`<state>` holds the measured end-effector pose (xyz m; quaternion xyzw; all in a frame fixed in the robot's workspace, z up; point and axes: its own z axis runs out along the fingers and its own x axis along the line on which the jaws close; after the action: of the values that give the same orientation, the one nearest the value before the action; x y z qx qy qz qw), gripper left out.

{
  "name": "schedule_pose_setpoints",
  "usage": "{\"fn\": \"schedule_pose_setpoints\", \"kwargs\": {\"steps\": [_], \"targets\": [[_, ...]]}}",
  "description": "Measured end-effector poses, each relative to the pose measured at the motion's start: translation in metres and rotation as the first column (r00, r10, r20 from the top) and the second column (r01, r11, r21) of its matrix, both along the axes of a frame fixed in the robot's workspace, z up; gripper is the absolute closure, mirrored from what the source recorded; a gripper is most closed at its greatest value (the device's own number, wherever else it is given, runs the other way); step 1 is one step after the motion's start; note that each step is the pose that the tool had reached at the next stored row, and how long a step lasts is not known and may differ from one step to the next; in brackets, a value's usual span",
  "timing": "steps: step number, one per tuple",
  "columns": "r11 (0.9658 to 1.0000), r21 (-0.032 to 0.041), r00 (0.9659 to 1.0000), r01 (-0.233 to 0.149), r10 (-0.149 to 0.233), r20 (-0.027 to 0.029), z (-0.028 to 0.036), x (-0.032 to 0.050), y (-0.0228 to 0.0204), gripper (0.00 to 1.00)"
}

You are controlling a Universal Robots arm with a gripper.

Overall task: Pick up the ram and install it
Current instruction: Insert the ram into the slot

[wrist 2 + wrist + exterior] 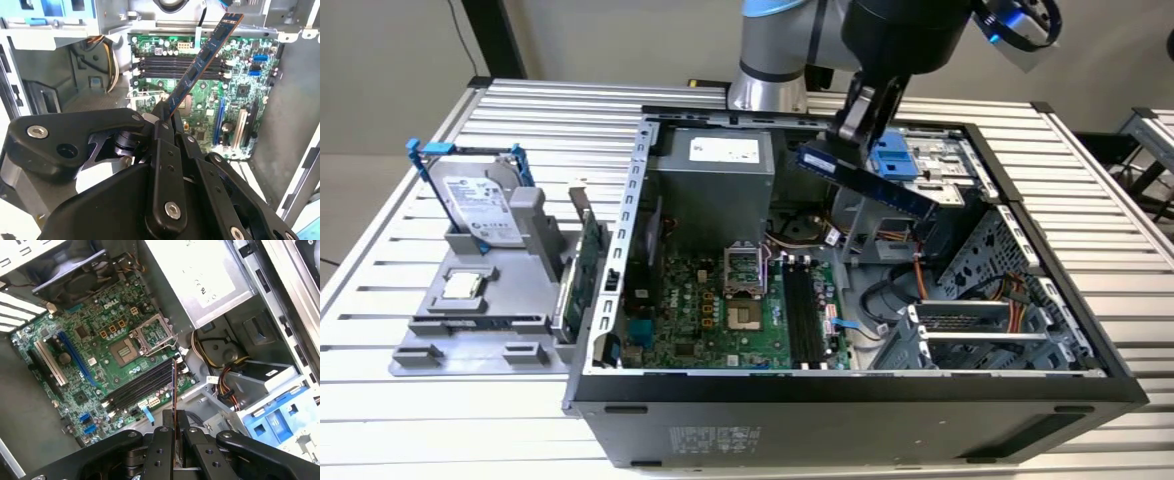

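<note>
While the gripper [163,119] hangs over the open computer case [854,385], its black jaws are clamped on one end of the ram [200,60], and the rest of the thin bluish stick juts out past the fingertips. In the first wrist view the ram [173,390] shows edge-on as a narrow line rising from the gripper [174,418]. Beyond it lies the green motherboard [100,355], with the long black memory slots [140,387] running side by side next to the open metal processor socket [125,350]. The second wrist view shows the same slots [170,62] past the tip of the stick, all of them bare. In the exterior view the ram [867,180] is held in the air, slanting down toward the exterior view's right, above the inside of the case and apart from the motherboard [720,310] and its slots [807,320] below. The gripper [851,135] grips its upper end. Past the board stands the gray power supply [714,180], with a blue drive bay [907,160] near the ram. Outside the case, toward the exterior view's left, a gray holder [467,340] on the slatted metal table [454,420] carries a green expansion card [587,265] standing on edge, and farther off a silver hard drive [474,205] in a blue frame.
</note>
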<state>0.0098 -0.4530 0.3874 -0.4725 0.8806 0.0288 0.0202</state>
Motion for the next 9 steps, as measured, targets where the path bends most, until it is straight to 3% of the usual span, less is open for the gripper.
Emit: {"fn": "schedule_pose_setpoints", "kwargs": {"steps": [5,9], "targets": [[0.9972,0.0000,0.9972,0.074,-0.074,-0.0002,0.0000,0.0000,0.0000,1.00],[0.9913,-0.0001,0.9913,0.132,-0.132,-0.0004,0.0000,0.0000,0.0000,1.00]]}}
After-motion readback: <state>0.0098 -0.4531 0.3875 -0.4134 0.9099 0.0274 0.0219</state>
